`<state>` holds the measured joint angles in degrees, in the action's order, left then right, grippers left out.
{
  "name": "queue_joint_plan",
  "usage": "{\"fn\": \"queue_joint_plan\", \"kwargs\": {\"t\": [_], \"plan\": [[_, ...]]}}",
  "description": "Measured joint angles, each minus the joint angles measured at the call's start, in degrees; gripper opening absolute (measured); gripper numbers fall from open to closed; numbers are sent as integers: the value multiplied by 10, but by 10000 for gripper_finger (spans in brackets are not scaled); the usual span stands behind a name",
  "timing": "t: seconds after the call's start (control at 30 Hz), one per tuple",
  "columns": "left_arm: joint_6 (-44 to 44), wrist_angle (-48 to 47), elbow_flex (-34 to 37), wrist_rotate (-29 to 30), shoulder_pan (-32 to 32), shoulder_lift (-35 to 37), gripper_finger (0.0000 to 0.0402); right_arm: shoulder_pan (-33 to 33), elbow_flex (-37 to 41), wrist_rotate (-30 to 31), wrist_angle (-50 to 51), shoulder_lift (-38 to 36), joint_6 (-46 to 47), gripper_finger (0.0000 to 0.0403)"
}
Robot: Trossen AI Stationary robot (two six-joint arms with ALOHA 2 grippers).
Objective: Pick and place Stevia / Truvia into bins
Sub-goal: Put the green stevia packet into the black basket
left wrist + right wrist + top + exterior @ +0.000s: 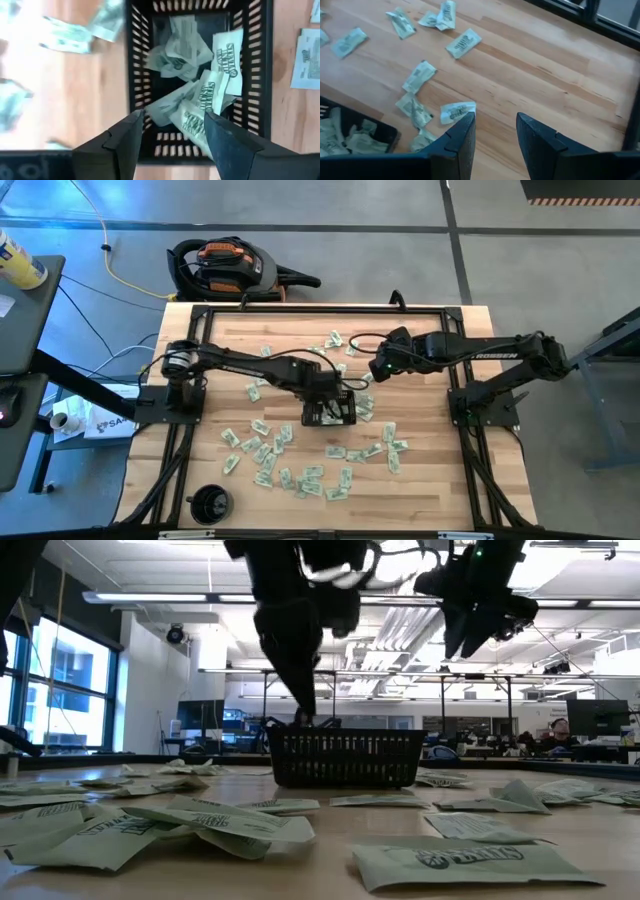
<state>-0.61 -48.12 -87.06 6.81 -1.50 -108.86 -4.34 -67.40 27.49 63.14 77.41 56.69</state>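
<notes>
The black mesh tray (330, 416) stands near the table's middle and holds several pale green Stevia sachets (200, 65). My left gripper (172, 135) hangs open just above the tray's far end, pointing steeply down. The sachets show between its fingers, lying in the tray. Many more sachets (300, 478) lie flat and scattered over the wooden table, mostly toward its near side. My right gripper (495, 135) hovers open above bare wood to the right of and beyond the tray, with nothing between its fingers. A sachet (457, 111) lies beside one fingertip.
A round black cup (210, 503) stands at the table's near left corner. Black frame rails (320, 308) run along the table's edges. An orange and black vacuum (225, 265) sits on the floor beyond the far edge. Bare wood lies at the far right (545, 60).
</notes>
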Motion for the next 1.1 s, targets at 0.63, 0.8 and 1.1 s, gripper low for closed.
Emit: {"fn": "queue_joint_plan", "kwargs": {"t": [0.63,0.8,1.1], "plan": [[-131,84,169,-125,236,39,223,-39,0,-64,12,0,-35,134],[-138,113,179,-85,236,39,255,-52,0,-61,-1,0,-46,134],[-142,129,178,-75,236,-6,268,-70,0,-60,-13,0,-58,134]]}}
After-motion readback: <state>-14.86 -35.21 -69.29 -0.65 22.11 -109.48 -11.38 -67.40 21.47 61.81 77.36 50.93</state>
